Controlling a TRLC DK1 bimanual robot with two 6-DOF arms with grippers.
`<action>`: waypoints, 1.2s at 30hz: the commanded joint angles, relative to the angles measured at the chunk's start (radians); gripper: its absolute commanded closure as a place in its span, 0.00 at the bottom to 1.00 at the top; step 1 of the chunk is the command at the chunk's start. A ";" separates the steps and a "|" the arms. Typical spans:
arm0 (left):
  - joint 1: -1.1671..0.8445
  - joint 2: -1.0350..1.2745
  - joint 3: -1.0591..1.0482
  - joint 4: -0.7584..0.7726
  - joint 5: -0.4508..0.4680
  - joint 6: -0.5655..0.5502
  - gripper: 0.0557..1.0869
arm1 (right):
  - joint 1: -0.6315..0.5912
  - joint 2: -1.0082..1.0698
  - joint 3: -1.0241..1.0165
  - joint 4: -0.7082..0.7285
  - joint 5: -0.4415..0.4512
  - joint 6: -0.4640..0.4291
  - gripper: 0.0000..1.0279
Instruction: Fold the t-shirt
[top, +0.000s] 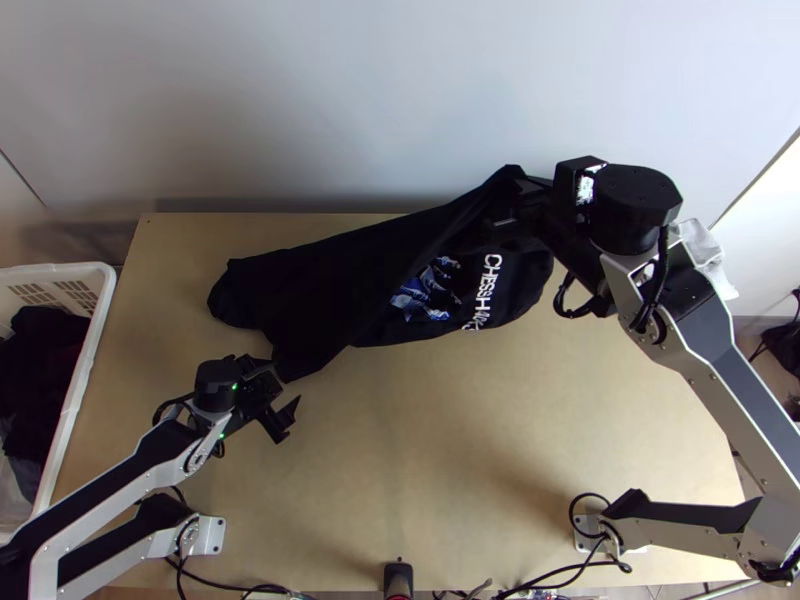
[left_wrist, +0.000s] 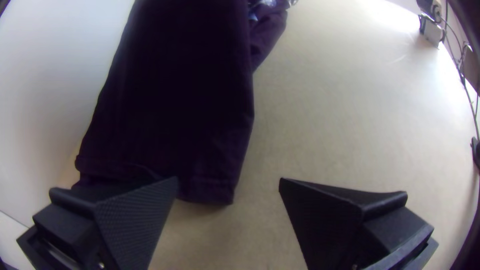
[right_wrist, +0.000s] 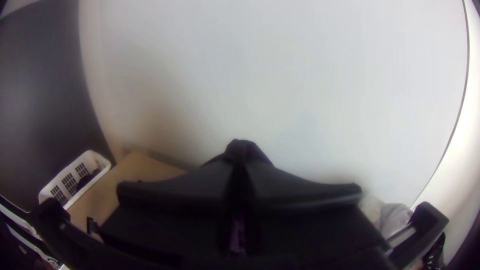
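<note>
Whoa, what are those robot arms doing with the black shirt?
They have a shirt-folding job. The right gripper is pinching part of the black t-shirt and holding it up, while the rest lies on the table. The left gripper is open near the other end. It isn't folded neatly yet.

Light wooden table (top: 450, 430); black t-shirt (top: 310, 285) lying partly on far half, folded over white-lettered print.

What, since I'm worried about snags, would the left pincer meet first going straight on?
Probably the shirt: its corner lies right ahead of the left pincer. Height is unclear, so the pincer might pass over it, or touch the table beside it.
</note>
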 joint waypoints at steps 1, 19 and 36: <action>-0.009 0.090 -0.002 0.121 -0.009 -0.062 0.05 | 0.000 -0.006 0.009 -0.016 -0.007 0.013 0.97; -0.053 0.194 -0.006 0.148 -0.055 -0.102 0.50 | 0.000 -0.030 0.009 -0.028 -0.010 0.013 0.97; -0.059 0.232 0.029 0.167 -0.105 -0.097 0.79 | -0.002 -0.039 0.009 -0.026 -0.010 0.008 0.97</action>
